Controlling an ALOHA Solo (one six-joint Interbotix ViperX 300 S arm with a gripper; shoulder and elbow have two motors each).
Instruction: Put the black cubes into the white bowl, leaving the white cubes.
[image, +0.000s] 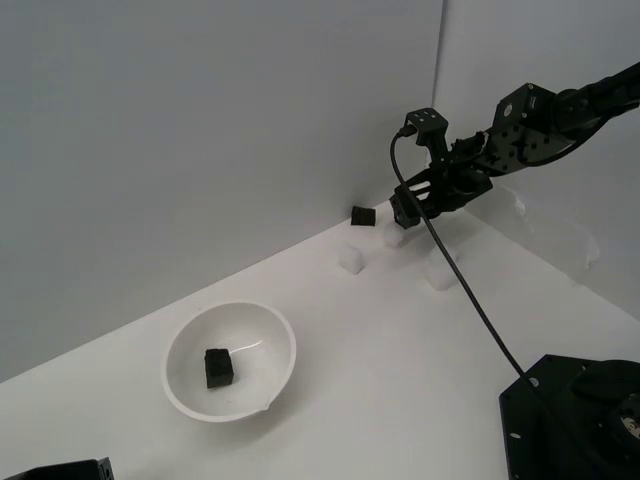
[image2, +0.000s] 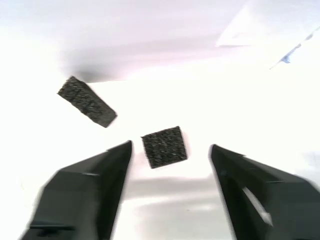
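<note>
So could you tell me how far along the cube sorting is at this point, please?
One black cube already sits in the white bowl. The open gripper is lined up on a second black cube, which lies between its fingers, not yet gripped. A third black cube waits near the wall. The white cubes remain on the table.

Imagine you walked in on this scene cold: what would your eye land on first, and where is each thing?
The white bowl near the exterior view's lower left stands out, with one black cube already inside. Far back by the wall corner, the dark arm's tool is open, its fingers either side of a second black cube. A third black cube sits apart, closer to the wall.
</note>
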